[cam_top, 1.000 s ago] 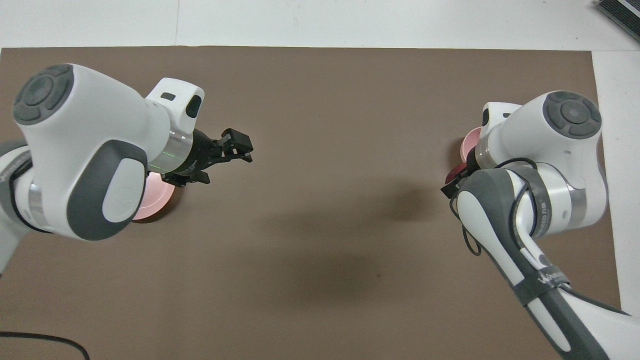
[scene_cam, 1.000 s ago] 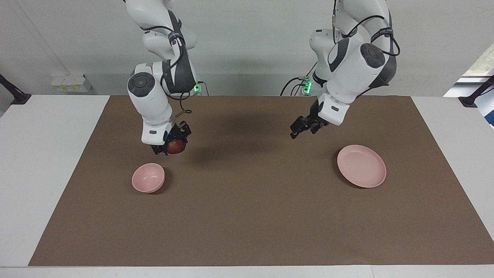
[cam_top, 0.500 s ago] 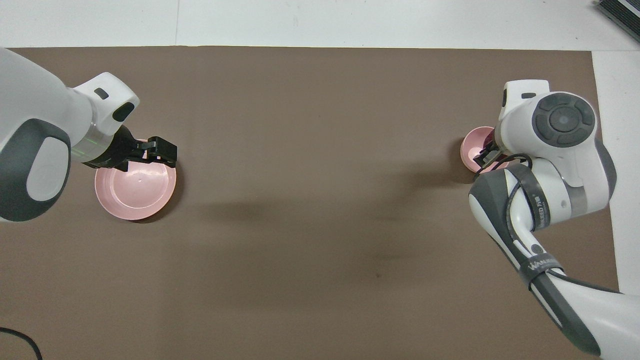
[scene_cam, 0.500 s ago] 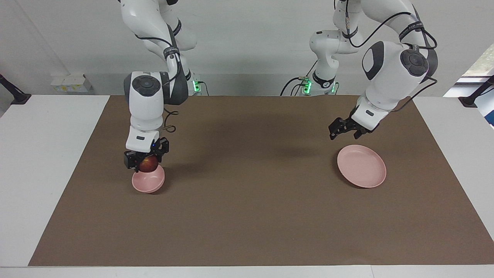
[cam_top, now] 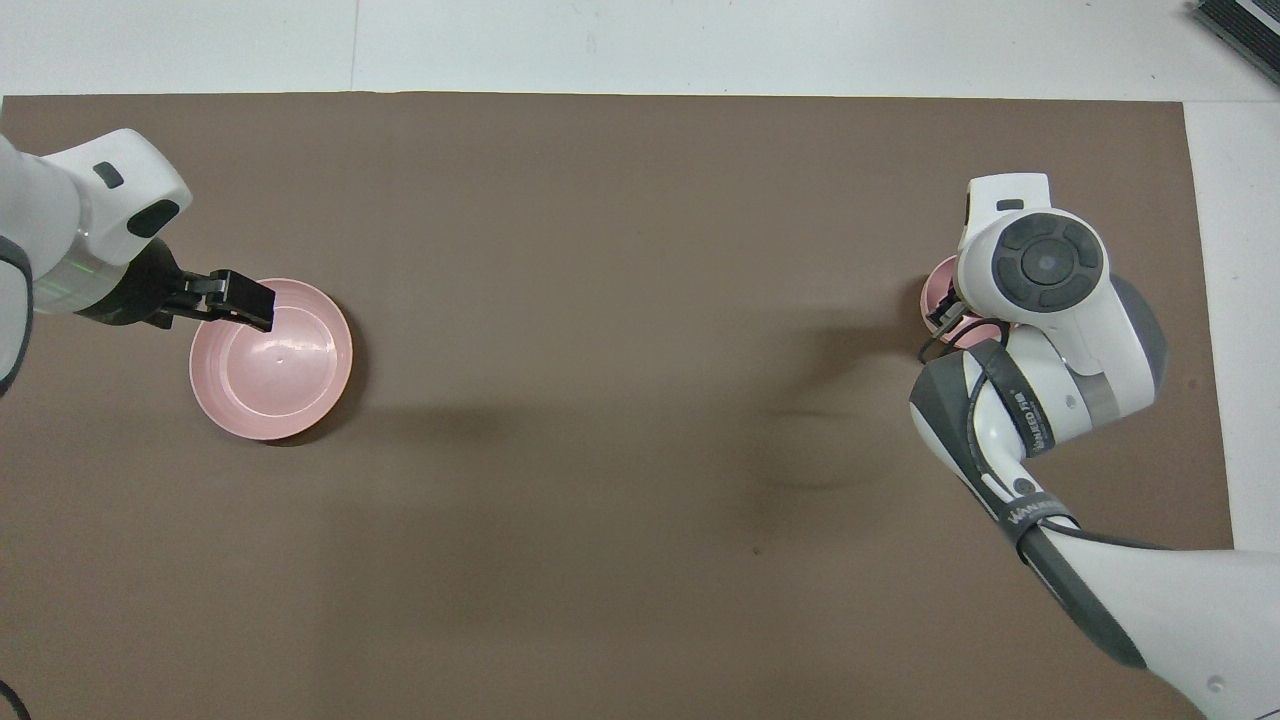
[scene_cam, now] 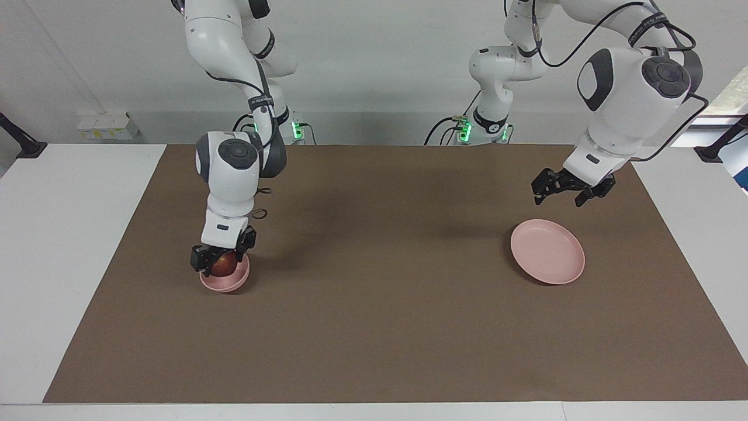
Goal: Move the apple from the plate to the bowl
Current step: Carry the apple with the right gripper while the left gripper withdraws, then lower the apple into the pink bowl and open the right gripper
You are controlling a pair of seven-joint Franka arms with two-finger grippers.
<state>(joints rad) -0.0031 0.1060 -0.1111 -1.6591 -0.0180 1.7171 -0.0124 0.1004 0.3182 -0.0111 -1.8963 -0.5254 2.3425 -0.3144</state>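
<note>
The dark red apple [scene_cam: 225, 268] is held at the mouth of the small pink bowl [scene_cam: 227, 284], toward the right arm's end of the table. My right gripper [scene_cam: 220, 262] reaches down at a slant to the bowl and is shut on the apple. In the overhead view the right arm covers the apple and most of the bowl [cam_top: 936, 286]. The flat pink plate [scene_cam: 549, 254] [cam_top: 275, 370] lies bare toward the left arm's end. My left gripper [scene_cam: 559, 195] [cam_top: 240, 301] hangs open over the plate's rim on the robots' side, holding nothing.
A brown mat [scene_cam: 380, 304] covers the table between the bowl and the plate, with white tabletop [scene_cam: 64, 234] at both ends. Cables and green-lit sockets [scene_cam: 298, 131] sit at the arms' bases.
My right gripper has carried the apple over the bowl and lowered it to the bowl's mouth. My left arm has swung from the table's middle out to over the plate's edge.
</note>
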